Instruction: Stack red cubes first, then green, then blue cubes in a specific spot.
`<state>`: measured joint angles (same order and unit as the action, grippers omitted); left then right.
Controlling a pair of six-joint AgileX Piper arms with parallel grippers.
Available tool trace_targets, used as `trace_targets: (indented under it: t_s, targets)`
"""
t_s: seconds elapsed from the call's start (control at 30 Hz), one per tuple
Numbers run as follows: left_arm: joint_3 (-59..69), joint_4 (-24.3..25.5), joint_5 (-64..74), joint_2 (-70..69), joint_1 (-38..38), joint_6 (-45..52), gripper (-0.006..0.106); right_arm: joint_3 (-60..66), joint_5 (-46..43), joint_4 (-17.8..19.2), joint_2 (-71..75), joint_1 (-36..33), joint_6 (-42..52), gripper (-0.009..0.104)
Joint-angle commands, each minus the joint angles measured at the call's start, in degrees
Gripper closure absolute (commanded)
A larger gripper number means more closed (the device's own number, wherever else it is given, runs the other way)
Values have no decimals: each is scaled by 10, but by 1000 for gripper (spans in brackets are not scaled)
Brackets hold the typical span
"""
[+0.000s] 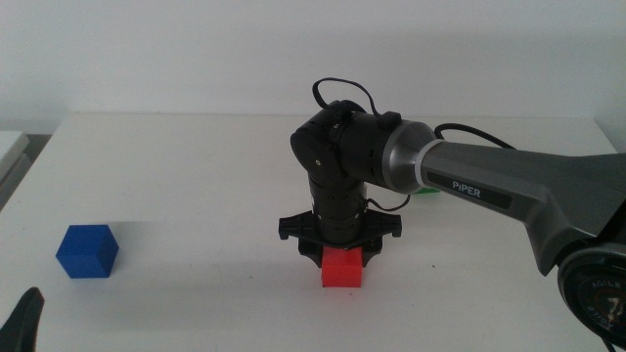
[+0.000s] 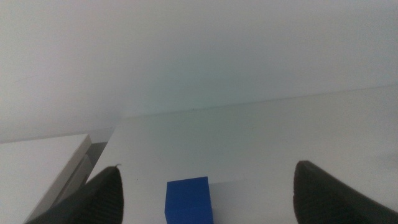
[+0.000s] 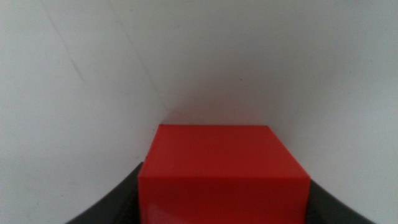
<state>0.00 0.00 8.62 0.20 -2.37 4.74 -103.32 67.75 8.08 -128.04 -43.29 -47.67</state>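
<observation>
The red cube (image 1: pixel 342 267) rests on the white table near the middle. My right gripper (image 1: pixel 341 252) points straight down over it, shut on the red cube (image 3: pixel 222 171), with a jaw against each side. Only a sliver of the green cube (image 1: pixel 426 190) shows behind the right arm. The blue cube (image 1: pixel 86 251) sits at the near left. My left gripper (image 1: pixel 26 321) waits raised at the bottom left, open, and the blue cube (image 2: pixel 189 199) lies ahead between its jaws. I cannot make out the specific spot on the plain white tabletop.
The right arm (image 1: pixel 489 186) stretches in from the right across the table's middle. A pale raised ledge (image 1: pixel 10 147) borders the table's left edge, and the same ledge (image 2: pixel 68 165) shows in the left wrist view. A white wall stands behind the table.
</observation>
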Motion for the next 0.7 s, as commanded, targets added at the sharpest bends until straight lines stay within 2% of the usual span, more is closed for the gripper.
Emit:
trace_targets:
  t_s: [0.0,0.07,0.13,0.23,0.33,0.47,0.6,0.67]
  targets:
    - [0,-4,-7,-2,1,-2,7,-3,0,7,-2,-1,-3,85]
    - [0,-4,-7,-2,1,-2,7,-3,0,8,-2,-1,-3,80]
    - [0,-4,-7,-2,1,-2,7,-3,0,8,-2,-1,-3,43]
    - [0,-4,-7,-2,1,-2,7,-3,-1,8,3,-2,0,18]
    - [0,-4,-7,-2,1,-2,7,-3,4,11,46,-4,57,3]
    - [0,-4,-7,-2,1,-2,7,-3,22,19,127,19,110,2]
    - [0,-4,-7,-2,1,-2,7,-3,22,44,177,94,151,2]
    - [0,-4,-7,-2,1,-2,7,-3,5,43,180,141,187,2]
